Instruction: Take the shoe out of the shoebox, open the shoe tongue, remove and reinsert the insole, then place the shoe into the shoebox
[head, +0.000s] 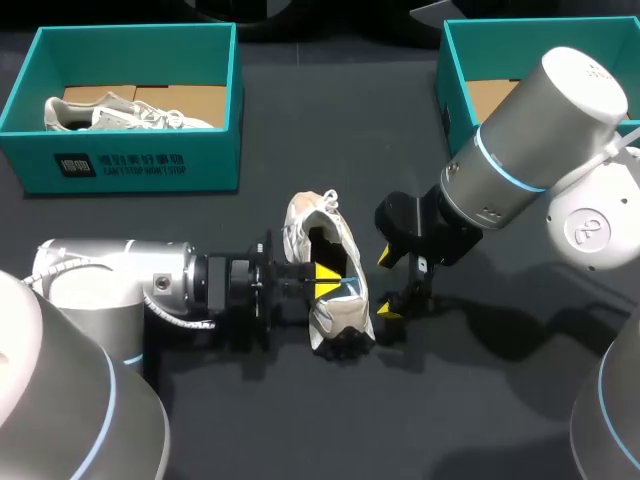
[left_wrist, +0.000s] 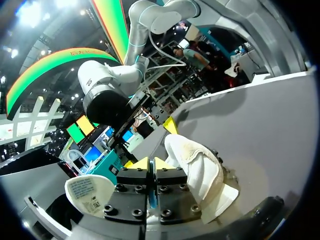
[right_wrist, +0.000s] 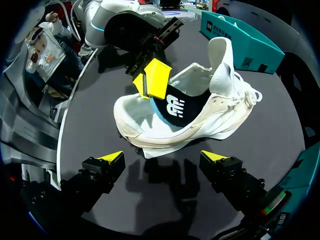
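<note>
1. Shoe position. The shoe (head: 345, 240) is out of its box and lies mid-table (head: 480, 400), laced end toward the far side, between my two grippers. The tongue (right_wrist: 220, 55) stands folded up and away from the opening, which leaves the inside open to reach.

2. Left gripper (head: 328, 280). It comes in from the left and reaches into the shoe opening. Its yellow tips are pinched together on the raised edge of the insole (right_wrist: 175, 107); the left wrist view shows a thin blue strip clamped between the fingers. I judge the step in hand to be either insole removal or reinsertion, and I cannot tell which.

3. Right gripper (head: 388, 284). It is released, jaws spread wide, and holds nothing. It sits just right of the shoe, apart from it. I judge it is placed there to brace the shoe, so the shoe does not drag along with the insole.

4. Boxes. A teal shoebox (head: 120, 165) at far left holds another shoe (head: 100, 112). A second teal box (head: 455, 60) at far right is partly hidden behind my right arm.
</note>
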